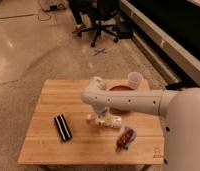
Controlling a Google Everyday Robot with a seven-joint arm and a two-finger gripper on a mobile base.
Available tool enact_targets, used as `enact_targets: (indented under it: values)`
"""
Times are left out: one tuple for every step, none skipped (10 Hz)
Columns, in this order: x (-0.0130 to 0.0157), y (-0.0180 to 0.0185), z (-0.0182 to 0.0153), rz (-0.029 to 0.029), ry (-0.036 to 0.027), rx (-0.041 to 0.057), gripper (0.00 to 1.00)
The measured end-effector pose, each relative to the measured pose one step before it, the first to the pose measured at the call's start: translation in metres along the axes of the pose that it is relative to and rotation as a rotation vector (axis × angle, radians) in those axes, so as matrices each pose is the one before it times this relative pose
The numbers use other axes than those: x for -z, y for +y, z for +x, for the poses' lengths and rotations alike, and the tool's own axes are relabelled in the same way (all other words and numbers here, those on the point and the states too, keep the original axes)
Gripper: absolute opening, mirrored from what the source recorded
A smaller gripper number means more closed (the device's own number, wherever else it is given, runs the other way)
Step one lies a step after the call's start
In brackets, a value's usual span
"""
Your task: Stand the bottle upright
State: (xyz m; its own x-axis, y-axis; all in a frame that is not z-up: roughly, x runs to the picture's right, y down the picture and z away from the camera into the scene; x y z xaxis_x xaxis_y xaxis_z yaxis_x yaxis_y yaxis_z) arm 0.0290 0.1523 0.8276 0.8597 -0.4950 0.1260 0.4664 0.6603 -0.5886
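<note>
Gripper [96, 119] is low over the wooden surface [43, 150], roughly mid-surface, just below the arm's bend. We cannot tell whether it's clamped or released: the white of the gripper and the white of the bottle run together here

The bottle [114, 122] lies on its side on the surface, not upright. It's right at the gripper and stretches away from it toward the right, long axis roughly along the front edge. We cannot tell if the gripper touches it or only sits beside it

The arm [133, 102] is white and comes in from the right of the frame. It runs across the back half of the surface to a bend above the middle, then drops to the gripper

Other things on the surface:
- black box [63, 127] left of the gripper, lying flat and angled, well apart from the bottle
- dark red packet [125, 138] front right, near the bottle but apart from it, closer to the front edge
- white cup [135, 79] upright near the back right
- red round thing [118, 88] just left of the cup, mostly hidden behind the arm; we can't tell what it is

Beyond the surface there's a speckled floor [23, 50] with a blue cross mark [99, 51], and a black office chair [100, 20] further back
</note>
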Motion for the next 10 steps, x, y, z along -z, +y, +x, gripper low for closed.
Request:
enact_targets:
  values:
    - [-0.00277,-0.00116,-0.00206,-0.00677,0.00576,-0.00239,0.65]
    - [-0.00267,-0.00121,-0.00267,-0.00617,0.0036,-0.00167,0.65]
    - [-0.00214,-0.0018,-0.00439,-0.00537,0.00147,-0.00168,0.65]
    - [-0.0017,-0.00106,-0.00378,-0.00462,0.00184,-0.00064,0.65]
    - [-0.00128,-0.00106,-0.00422,-0.003,0.00129,0.00103,0.65]
    - [-0.00169,0.00007,-0.00418,-0.00423,0.00129,0.00161,0.65]
    - [-0.00169,0.00065,-0.00371,-0.00477,0.00132,-0.00054,0.65]
    - [-0.00175,0.00166,-0.00215,-0.00536,0.00136,-0.0036,0.65]
    - [-0.00135,0.00153,-0.00077,-0.00359,0.00111,-0.00378,0.65]
    - [-0.0026,0.00261,-0.00021,-0.00503,0.00444,-0.00682,0.65]
